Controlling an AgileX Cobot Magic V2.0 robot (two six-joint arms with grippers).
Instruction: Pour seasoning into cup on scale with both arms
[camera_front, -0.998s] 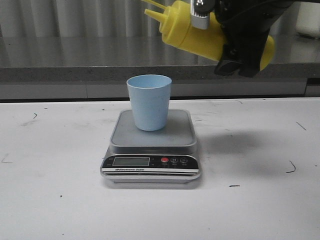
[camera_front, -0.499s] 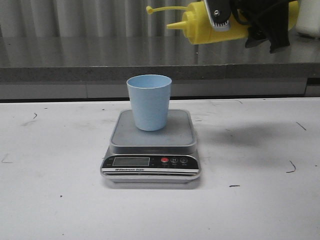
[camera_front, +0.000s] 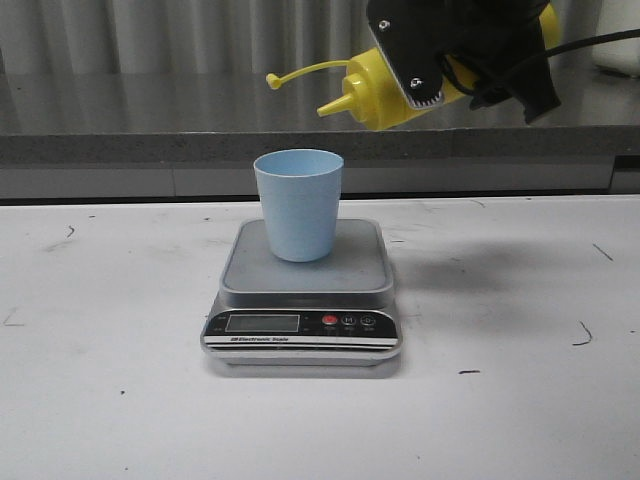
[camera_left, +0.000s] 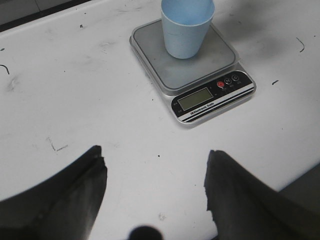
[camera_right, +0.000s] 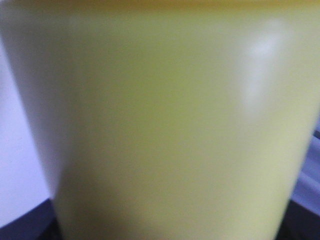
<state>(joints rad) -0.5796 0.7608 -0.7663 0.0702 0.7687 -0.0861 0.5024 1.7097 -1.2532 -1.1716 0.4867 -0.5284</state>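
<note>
R gripper (camera_front: 440, 50) up high, clamped round the yellow seasoning bottle (camera_front: 385, 88); bottle body fills the R wrist view (camera_right: 160, 125), blurred, so close nothing else reads there. Gripper housing black w/ a metal-edged plate facing camera, dark cable (camera_front: 590, 42) trailing off to its R side. Arm pose: wrist rolled so bottle lies near horizontal, nozzle (camera_front: 333, 107) tipped slightly down and pointing away from the gripper toward the robot's L. Small cap on a thin yellow tether (camera_front: 300, 72) sticks out beyond the nozzle, curving up and off. Nozzle tip sits above and a bit to the R of the cup (camera_front: 298, 203), clearly apart from rim, not touching. No stream visible btwn nozzle and cup. Cup upright on the steel platform of the scale (camera_front: 302, 300), set toward the platform's back edge; display (camera_front: 262, 322) too small to read. L gripper (camera_left: 155, 195) hangs above the white table (camera_front: 100, 400), fingers (camera_left: 80, 195) spread wide w/ nothing btwn them; scale and cup lie ahead of its fingertips, well apart. L gripper not seen in front view
</note>
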